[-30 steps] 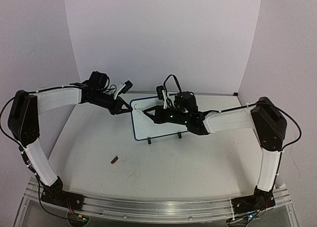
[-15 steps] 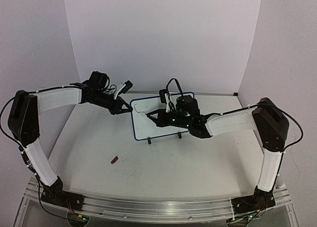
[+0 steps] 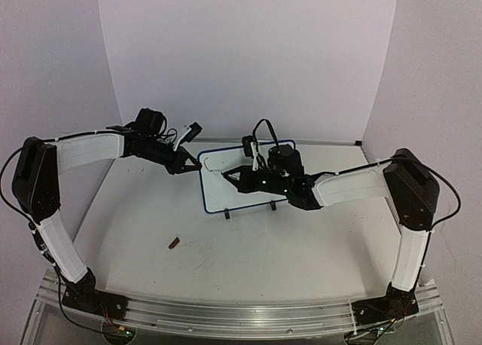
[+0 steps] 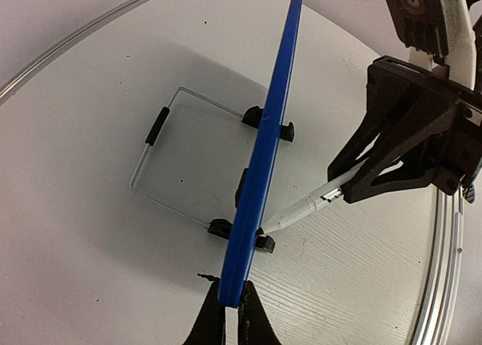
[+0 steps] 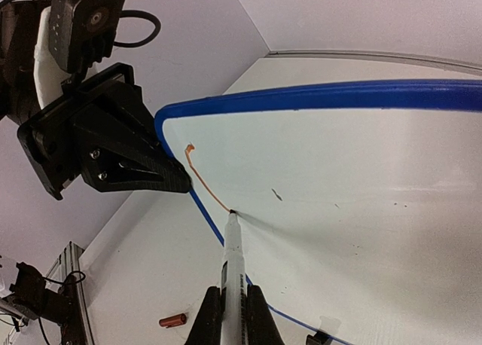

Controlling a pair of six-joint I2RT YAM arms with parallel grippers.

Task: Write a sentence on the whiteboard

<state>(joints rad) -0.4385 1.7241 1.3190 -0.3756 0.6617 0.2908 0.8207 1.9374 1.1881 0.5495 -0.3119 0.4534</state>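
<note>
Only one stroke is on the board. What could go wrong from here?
1. The left end effector pinches only the whiteboard's edge; marker pressure might pivot or tip the board on its wire stand.
2. The stroke sits close to the left frame and that end effector; the tip could run off the board or bump it.
3. The right end effector grips the marker far from its tip, so it may wobble.

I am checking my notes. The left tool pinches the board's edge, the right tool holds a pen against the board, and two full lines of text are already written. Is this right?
Not quite. The board carries only one short curved orange stroke, as the right wrist view shows. The left tool pinching the edge and the right tool holding the pen are correct.
</note>
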